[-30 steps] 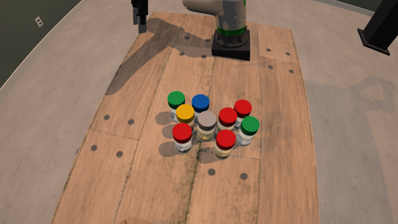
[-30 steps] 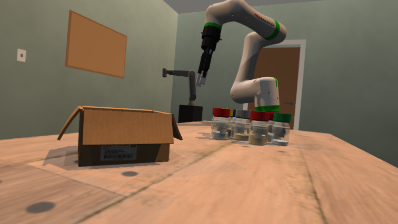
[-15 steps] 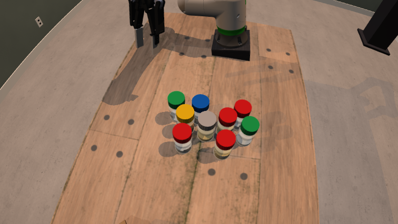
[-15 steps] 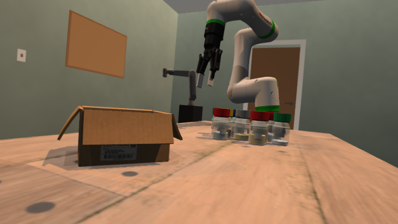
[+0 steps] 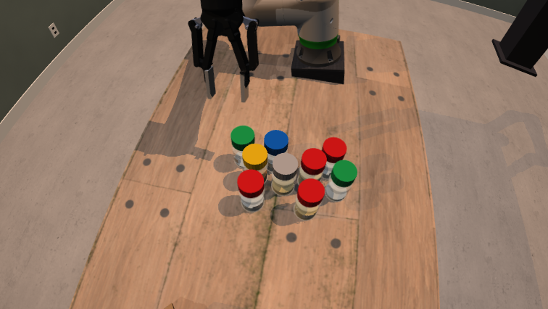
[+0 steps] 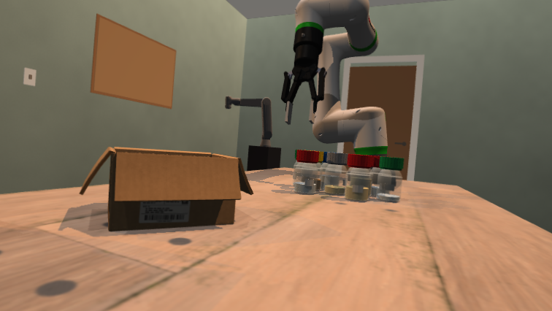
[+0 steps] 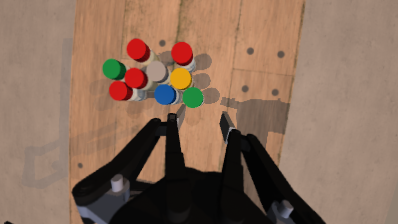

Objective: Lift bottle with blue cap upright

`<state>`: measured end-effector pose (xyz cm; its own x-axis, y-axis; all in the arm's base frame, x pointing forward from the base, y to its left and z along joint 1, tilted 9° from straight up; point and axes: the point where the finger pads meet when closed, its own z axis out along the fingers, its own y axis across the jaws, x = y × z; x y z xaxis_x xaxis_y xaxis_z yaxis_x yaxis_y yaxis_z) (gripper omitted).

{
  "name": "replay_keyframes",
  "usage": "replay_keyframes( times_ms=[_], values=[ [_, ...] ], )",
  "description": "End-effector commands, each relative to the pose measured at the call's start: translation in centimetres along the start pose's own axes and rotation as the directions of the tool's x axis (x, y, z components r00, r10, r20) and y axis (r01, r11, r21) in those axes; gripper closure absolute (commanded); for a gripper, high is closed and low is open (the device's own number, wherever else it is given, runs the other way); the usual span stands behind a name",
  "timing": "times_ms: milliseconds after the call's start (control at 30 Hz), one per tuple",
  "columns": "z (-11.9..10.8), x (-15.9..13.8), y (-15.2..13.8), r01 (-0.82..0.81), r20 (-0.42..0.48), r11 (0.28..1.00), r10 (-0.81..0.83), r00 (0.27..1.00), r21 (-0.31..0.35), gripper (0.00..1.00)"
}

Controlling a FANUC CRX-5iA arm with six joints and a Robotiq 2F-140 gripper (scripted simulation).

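The bottle with the blue cap [image 5: 275, 142] stands upright at the back of a tight cluster of bottles on the wooden table. It also shows in the wrist view [image 7: 164, 94], and in the exterior view only a sliver of its cap [image 6: 324, 156] shows behind the others. My gripper [image 5: 227, 86] hangs high above the table, behind and to the left of the cluster, fingers pointing down. It is open about halfway with nothing between the fingers, as the wrist view [image 7: 200, 120] and the exterior view [image 6: 299, 114] show.
Around the blue-capped bottle stand a green-capped bottle [image 5: 242, 138], a yellow-capped one [image 5: 254, 157], a grey-capped one [image 5: 285, 167], several red-capped ones [image 5: 313, 162] and another green one [image 5: 343, 174]. An open cardboard box [image 6: 169, 187] sits at the near left. The robot base [image 5: 318, 57] is behind.
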<state>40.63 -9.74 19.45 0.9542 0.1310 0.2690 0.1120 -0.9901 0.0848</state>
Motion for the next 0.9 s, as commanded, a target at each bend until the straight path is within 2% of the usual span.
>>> replay_keyframes(
  times_ms=[0, 133, 300, 467, 867],
  values=[
    [1.1, 2.2, -2.0, 0.107, -0.009, 0.994, -0.107, 0.994, 0.025, 0.49],
    [1.1, 2.2, -2.0, 0.107, -0.009, 0.994, -0.107, 0.994, 0.025, 0.49],
    [2.7, 3.9, -7.8, 0.324, -0.041, 0.944, -0.322, 0.946, 0.061, 0.49],
    [4.6, 6.2, -14.0, 0.542, -0.083, 0.835, -0.536, 0.84, 0.095, 0.49],
    [4.3, 5.7, -13.5, 0.525, -0.079, 0.846, -0.52, 0.851, 0.089, 0.49]
  ],
)
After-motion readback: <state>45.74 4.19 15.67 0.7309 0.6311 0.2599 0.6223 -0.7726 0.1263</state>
